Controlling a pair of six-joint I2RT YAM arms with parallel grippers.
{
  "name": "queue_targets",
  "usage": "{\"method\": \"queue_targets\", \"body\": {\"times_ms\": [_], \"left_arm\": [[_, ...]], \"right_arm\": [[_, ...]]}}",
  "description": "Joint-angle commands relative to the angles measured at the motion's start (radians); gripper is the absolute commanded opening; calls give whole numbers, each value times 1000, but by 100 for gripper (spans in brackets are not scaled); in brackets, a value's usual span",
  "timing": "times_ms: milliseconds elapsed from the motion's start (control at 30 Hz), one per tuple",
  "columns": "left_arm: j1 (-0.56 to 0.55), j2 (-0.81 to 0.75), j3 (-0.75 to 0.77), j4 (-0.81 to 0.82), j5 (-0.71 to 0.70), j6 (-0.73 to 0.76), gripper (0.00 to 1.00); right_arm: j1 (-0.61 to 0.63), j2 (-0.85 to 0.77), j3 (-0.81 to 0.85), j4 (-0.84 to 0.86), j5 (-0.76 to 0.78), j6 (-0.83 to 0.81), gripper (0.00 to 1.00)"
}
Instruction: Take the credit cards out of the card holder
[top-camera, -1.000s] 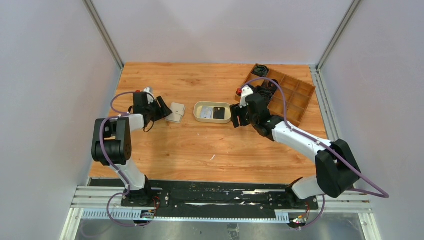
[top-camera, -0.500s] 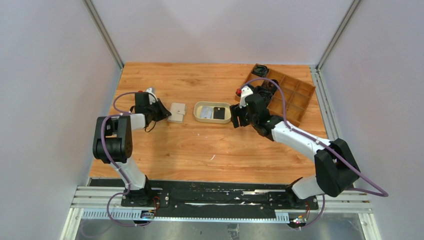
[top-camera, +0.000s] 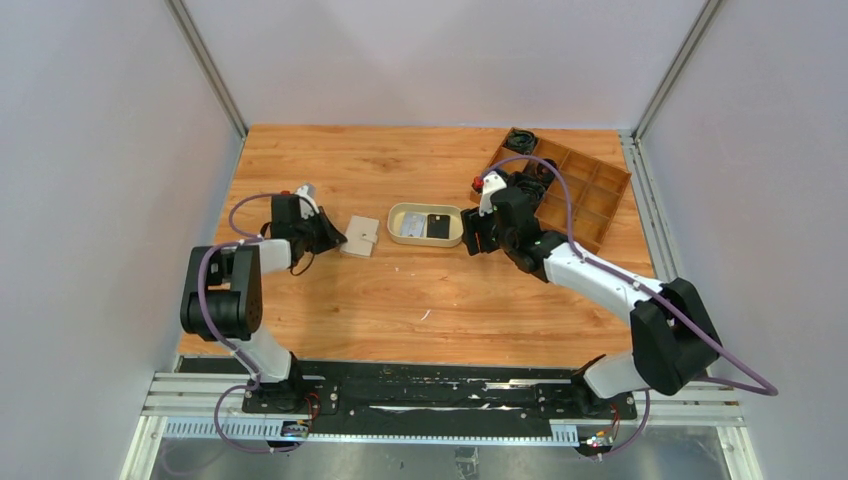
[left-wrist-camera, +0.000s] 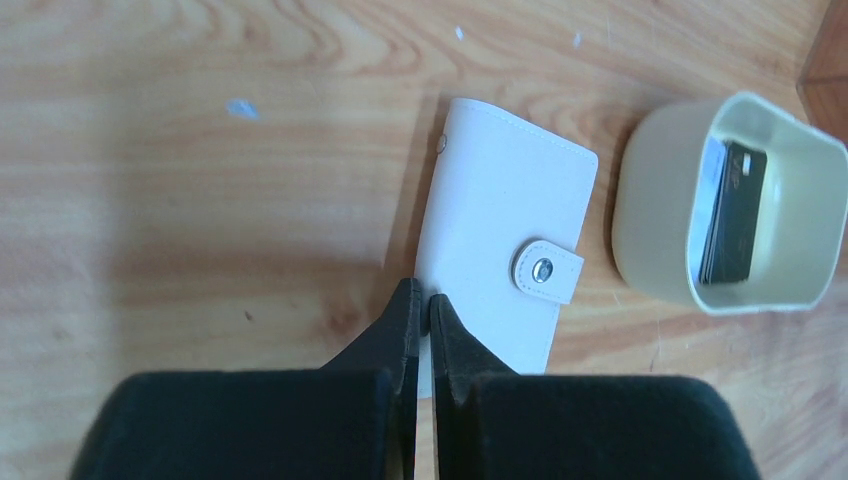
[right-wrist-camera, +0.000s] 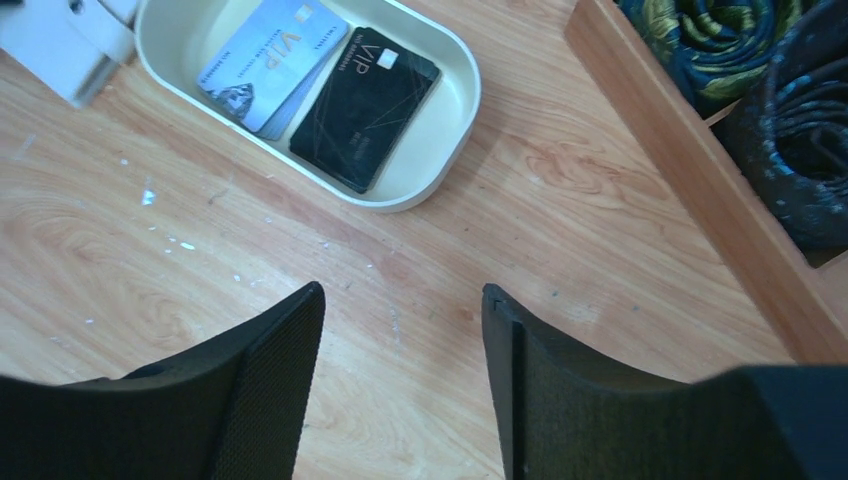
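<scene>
Card holder (top-camera: 361, 235) has shifted toward 5 o'clock; we see left gripper (left-wrist-camera: 425, 296) closed at its edge, right gripper (right-wrist-camera: 402, 296) wide, empty.

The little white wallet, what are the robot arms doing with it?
The left gripper is shut on the near edge of the small cream bifold card holder, which lies on the wooden table, apparently closed, with its strap across it. The right gripper hangs open over the table beside the oval beige dish, holding nothing. A pale blue card and a black card already lie in that dish.
</scene>
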Motion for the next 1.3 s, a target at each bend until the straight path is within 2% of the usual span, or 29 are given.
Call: {"method": "queue_targets", "body": {"times_ms": [0,133,333,600,800,1100,1267], "left_arm": [[-33,-103,-84,-29,14,1,0],[-99,-207,-159,-30,-2,-29,0],[-152,-393,-304,-77,-76,-86,0],[-228,-590,-440,-126,-143,-175,0],[-288,-629,-456,-180,-188,-193,0],[-337,-722,-484,-239,-283,-212,0],[-343,-678,-467,-235,-282,-210,0]], "right_arm": [[26,-47,-9,-5,-36,33,59],[149,-111,-41,-4,67,20,58],[243,-150,-121,32,-1,54,61],[346,-19,-96,67,-3,44,69],[375,78,-49,71,-43,46,69],[383,96,-41,73,-37,28,70],[385,115,-42,95,-51,31,72]]}}
